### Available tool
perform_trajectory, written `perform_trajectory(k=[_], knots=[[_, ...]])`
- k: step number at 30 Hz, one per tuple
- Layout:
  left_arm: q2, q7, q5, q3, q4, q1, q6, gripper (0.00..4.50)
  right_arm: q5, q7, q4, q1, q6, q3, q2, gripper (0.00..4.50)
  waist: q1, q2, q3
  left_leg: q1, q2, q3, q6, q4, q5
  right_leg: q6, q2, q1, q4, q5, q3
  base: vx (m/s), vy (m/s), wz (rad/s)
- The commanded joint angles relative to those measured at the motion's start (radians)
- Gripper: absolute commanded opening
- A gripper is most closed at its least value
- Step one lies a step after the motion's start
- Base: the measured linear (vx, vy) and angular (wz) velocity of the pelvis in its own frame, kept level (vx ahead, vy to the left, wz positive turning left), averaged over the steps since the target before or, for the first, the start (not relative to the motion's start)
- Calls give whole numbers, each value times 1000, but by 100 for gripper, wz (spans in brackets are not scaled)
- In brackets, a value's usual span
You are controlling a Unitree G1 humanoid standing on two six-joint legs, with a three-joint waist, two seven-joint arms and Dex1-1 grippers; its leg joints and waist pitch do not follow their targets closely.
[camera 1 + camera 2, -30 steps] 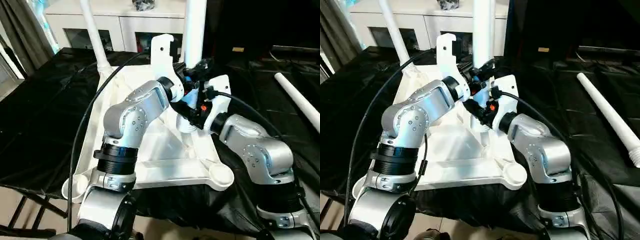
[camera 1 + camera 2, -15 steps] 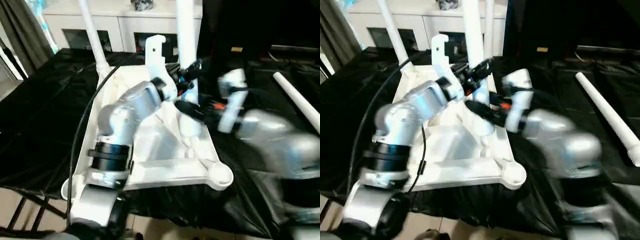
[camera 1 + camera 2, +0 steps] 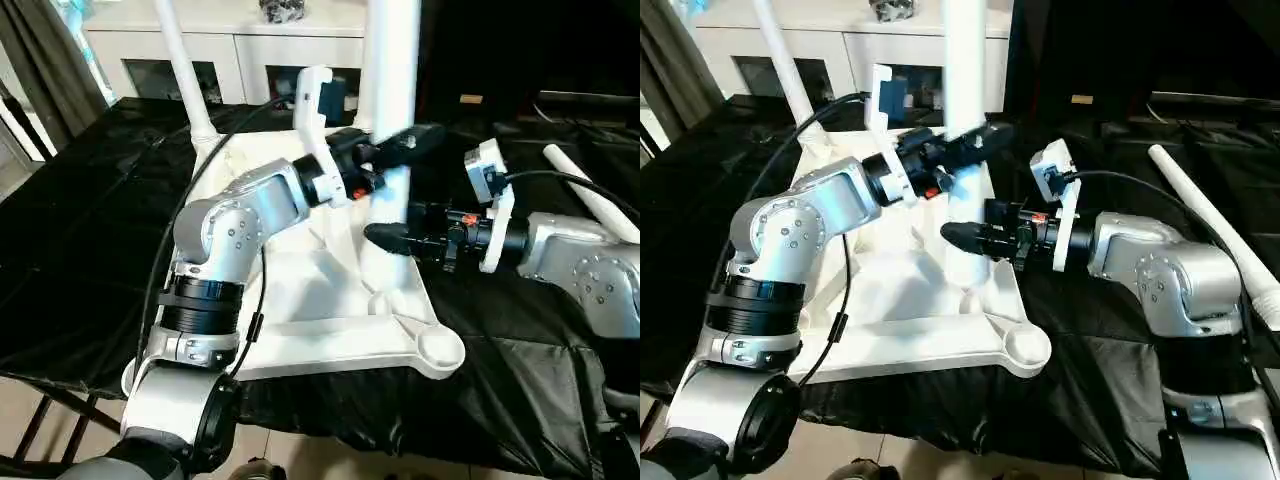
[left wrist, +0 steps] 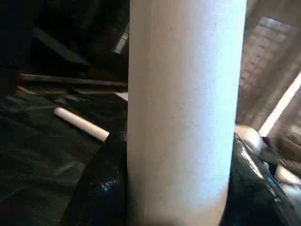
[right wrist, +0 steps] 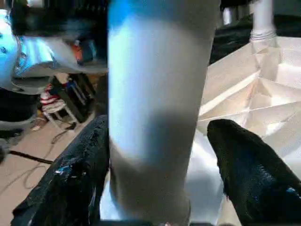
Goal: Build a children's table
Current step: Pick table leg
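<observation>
The children's table tabletop [image 3: 300,330] lies underside up on the black-covered work table. A thin-looking white leg [image 3: 178,60] stands at its far left corner. A thicker-looking white leg [image 3: 392,60] stands upright near the right edge; I cannot tell whether its foot sits in a socket. My left gripper [image 3: 395,150] is shut on this leg, and in the left wrist view the leg [image 4: 183,113] fills the space between both fingers. Lower down, my right gripper [image 3: 385,230] is open around the same leg [image 5: 155,117], with a gap beside one finger [image 5: 249,174].
Another white leg [image 3: 1210,220] lies loose on the black cover [image 3: 80,230] at the right. The near right corner socket [image 3: 440,350] lies close to the table's front edge. A white glass-door cabinet [image 3: 240,50] stands behind.
My right gripper has opened and its forearm has swung out to the right, fingers still around the leg. The left gripper keeps its hold on the leg.
</observation>
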Motion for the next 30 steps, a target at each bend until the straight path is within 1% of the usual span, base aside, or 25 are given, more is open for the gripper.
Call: perform_trajectory(k=[1,2,4,5,8,9,11,13,18,25,26,27,28,30], knots=[[7,-32,-24,-11,-37,-17,9,190,28,40,9,-18,24,16,-15,349,7,-30,-80,22,40,-21,74,-57,-110,-238,-49,57,-70,-194,35,0,0,0],[7,-35,-25,-11,-38,-17,11,190,28,48,11,-19,24,20,-18,349,6,-32,-79,21,40,-20,75,-57,-107,-239,-48,57,-70,-191,35,0,0,0],[6,-45,-25,-12,-40,-17,12,190,28,67,21,-21,26,28,-24,349,7,-32,-79,21,40,-20,74,-57,-107,-242,-49,58,-69,-193,35,0,0,0],[8,-50,-26,-14,-40,-18,10,190,28,75,25,-22,28,31,-26,349,7,-34,-80,21,40,-20,73,-57,-108,-240,-49,58,-69,-198,35,0,0,0],[7,-53,-33,-14,-40,-20,10,190,25,100,38,-28,34,41,-29,349,7,-33,-80,21,40,-20,74,-56,-108,-240,-48,57,-69,-199,35,0,0,0],[6,-56,-35,-13,-40,-21,10,190,27,107,42,-30,35,46,-31,349,8,-36,-80,22,40,-19,74,-56,-108,-239,-49,58,-70,-204,35,0,0,0],[5,-60,-35,-13,-40,-21,10,190,29,116,48,-32,35,52,-34,349,7,-36,-79,22,41,-19,72,-56,-112,-237,-49,56,-71,-214,35,0,0,0],[5,-63,-36,-14,-42,-20,11,190,28,118,52,-34,33,54,-34,349,8,-35,-79,23,42,-20,69,-56,-114,-236,-49,56,-71,-219,35,0,0,0],[7,-81,-44,-33,-62,-9,23,190,22,133,62,-38,32,57,-29,349,10,-36,-79,22,42,-20,70,-56,-107,-234,-49,56,-69,-213,36,0,0,0],[12,-96,-42,-43,-62,-7,27,190,15,148,73,-42,9,63,-31,349,17,-36,-80,24,42,-19,72,-55,-100,-236,-48,55,-68,-204,36,0,0,0],[12,-98,-41,-44,-62,-6,28,190,13,152,73,-43,5,62,-32,349,19,-32,-80,24,42,-20,69,-55,-105,-234,-48,55,-69,-208,36,0,0,0],[12,-99,-41,-44,-63,-6,29,190,13,153,73,-43,4,61,-32,349,20,-33,-81,24,42,-19,68,-55,-105,-234,-48,55,-69,-207,36,0,0,0],[12,-101,-42,-45,-63,-6,30,190,11,155,74,-44,3,61,-32,349,22,-31,-81,24,42,-20,67,-55,-105,-234,-48,55,-68,-206,36,0,0,0],[14,-104,-44,-48,-62,-8,30,190,7,156,77,-46,-2,60,-32,349,23,-31,-81,24,42,-20,67,-55,-104,-236,-48,55,-67,-199,36,0,0,0]])
